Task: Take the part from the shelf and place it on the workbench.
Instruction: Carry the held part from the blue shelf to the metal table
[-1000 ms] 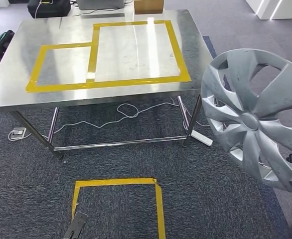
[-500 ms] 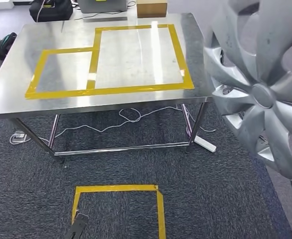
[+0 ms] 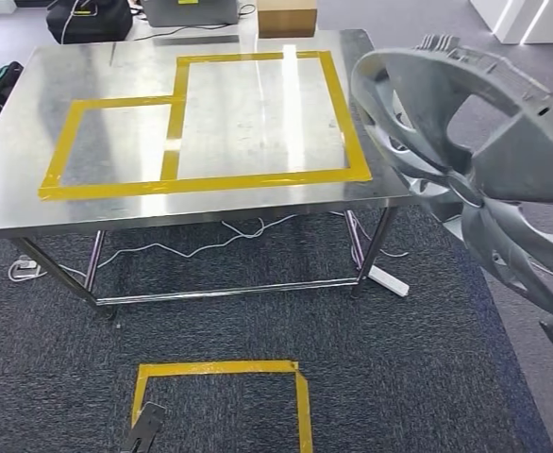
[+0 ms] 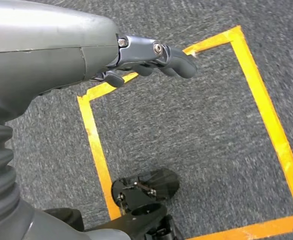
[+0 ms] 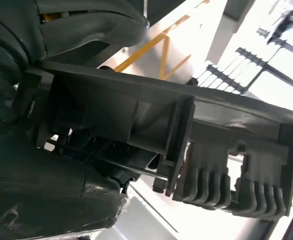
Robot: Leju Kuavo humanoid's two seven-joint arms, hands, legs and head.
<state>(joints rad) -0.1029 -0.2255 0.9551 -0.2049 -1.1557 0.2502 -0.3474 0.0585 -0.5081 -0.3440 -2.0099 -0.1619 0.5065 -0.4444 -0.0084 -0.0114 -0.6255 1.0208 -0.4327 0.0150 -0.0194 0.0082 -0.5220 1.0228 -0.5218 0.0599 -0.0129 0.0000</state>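
Observation:
The part is a grey plastic wheel cover (image 3: 487,170), held up at the right of the head view. It is tilted with its ribbed back showing, and its rim overlaps the right edge of the steel workbench (image 3: 17,203). My right hand (image 5: 62,200) grips the cover's rim (image 5: 213,150), with the thumb (image 5: 92,22) pressed over one side. Yellow tape marks a large rectangle (image 3: 259,113) and a smaller one (image 3: 109,142) on the benchtop. My left hand (image 4: 152,55) hangs over the carpet, fingers apart, holding nothing.
A cardboard box (image 3: 286,17), a black bag (image 3: 89,17) and a grey device (image 3: 188,9) sit at the bench's far edge. Cables and a power strip (image 3: 388,280) lie under it. A yellow tape square (image 3: 220,396) marks the carpet in front.
The wheel cover has risen and tipped from facing me to nearly edge-on, swinging left toward the bench's right edge. The whole view has shifted slightly.

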